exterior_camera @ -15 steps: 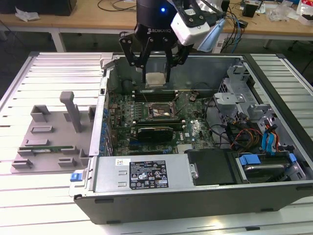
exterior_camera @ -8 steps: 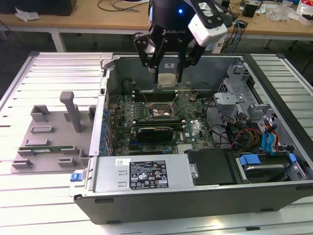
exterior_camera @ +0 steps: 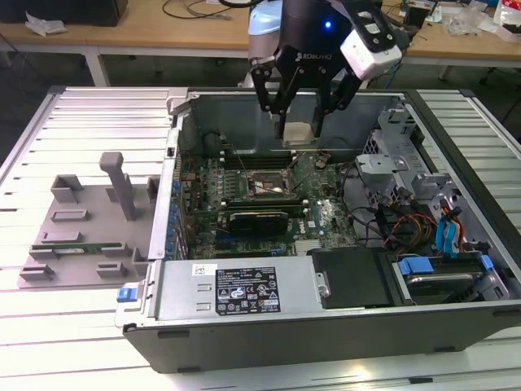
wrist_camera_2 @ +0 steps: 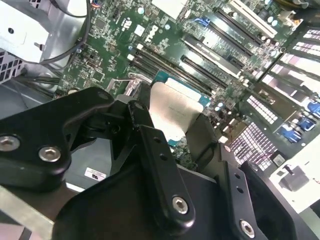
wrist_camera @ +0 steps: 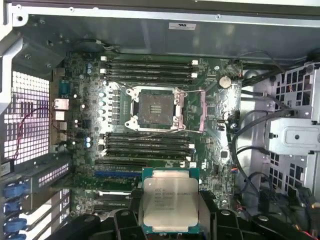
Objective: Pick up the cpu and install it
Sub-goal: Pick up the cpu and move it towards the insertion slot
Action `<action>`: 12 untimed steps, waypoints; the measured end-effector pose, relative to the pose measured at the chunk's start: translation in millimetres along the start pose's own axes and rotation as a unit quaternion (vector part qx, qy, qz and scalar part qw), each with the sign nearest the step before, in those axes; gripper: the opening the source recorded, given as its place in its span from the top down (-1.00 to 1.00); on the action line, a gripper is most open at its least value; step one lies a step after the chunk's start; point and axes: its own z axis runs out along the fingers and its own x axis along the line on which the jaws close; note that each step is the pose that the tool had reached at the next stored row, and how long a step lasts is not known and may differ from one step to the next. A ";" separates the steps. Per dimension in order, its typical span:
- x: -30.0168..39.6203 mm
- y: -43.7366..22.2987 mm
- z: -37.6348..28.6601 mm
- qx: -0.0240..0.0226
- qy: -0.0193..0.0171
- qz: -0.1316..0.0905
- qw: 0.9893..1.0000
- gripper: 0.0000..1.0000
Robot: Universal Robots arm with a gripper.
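The cpu was held flat above the motherboard, jaws closed on its edges, seemingly to match the socket.

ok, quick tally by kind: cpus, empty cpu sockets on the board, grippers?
cpu: 1, held over the board
empty socket: 1
gripper: 1, shut on the cpu
Total: 3

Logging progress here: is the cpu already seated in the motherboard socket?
No: in the first wrist view the socket lies empty, and the cpu is clamped in the gripper, away from it.
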 end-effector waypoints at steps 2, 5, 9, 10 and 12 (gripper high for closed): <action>-0.2 5.0 4.8 0.000 0.000 0.000 1.000 -0.07; 0.8 12.7 14.6 0.000 0.000 0.000 1.000 -0.07; 3.7 26.2 28.9 0.000 0.000 0.000 1.000 -0.07; 4.0 29.5 32.0 0.000 0.000 0.000 1.000 -0.07; 4.8 36.8 39.8 0.000 0.000 0.000 1.000 -0.07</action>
